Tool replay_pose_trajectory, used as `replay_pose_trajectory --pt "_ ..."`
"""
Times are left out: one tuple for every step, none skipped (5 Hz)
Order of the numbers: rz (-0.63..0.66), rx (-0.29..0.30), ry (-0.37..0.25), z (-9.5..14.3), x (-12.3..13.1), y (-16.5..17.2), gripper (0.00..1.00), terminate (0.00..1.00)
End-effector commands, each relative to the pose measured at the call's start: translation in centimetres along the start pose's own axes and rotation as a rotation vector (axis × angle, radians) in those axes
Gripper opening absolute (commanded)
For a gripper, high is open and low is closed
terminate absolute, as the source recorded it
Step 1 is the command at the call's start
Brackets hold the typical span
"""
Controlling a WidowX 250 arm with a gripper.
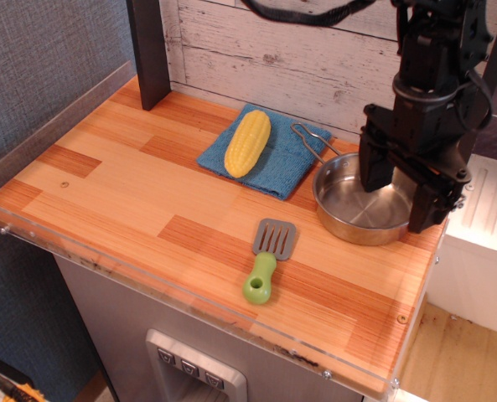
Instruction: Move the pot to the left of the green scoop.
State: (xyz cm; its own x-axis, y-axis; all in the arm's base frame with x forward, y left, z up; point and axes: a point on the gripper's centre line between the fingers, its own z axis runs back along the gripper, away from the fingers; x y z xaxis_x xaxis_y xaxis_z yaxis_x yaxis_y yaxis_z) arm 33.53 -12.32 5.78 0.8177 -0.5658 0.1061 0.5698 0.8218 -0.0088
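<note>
Gripper [401, 199] hangs spread over the pot [349, 209], ungrasped at the green scoop's [266, 260] two o'clock.

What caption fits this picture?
Open gripper hovers over the pot, right of the green scoop.

The wooden desk [131, 188] carries a blue cloth [286, 163] near its back edge and the pot [349, 209] at the right. The green scoop [267, 261] lies in front of them, its handle toward the front edge.

Pot [353, 213] right of scoop [267, 259]; corn [247, 143] on cloth [286, 164] behind.
</note>
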Motion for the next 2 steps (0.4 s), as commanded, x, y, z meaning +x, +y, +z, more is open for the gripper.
replay_pose_trajectory --pt "0.013 0.016 0.019 -0.6 0.0 1.2 1.0 0.0" --pt "0.011 0.017 0.047 -1.8 0.0 1.6 1.0 0.0"
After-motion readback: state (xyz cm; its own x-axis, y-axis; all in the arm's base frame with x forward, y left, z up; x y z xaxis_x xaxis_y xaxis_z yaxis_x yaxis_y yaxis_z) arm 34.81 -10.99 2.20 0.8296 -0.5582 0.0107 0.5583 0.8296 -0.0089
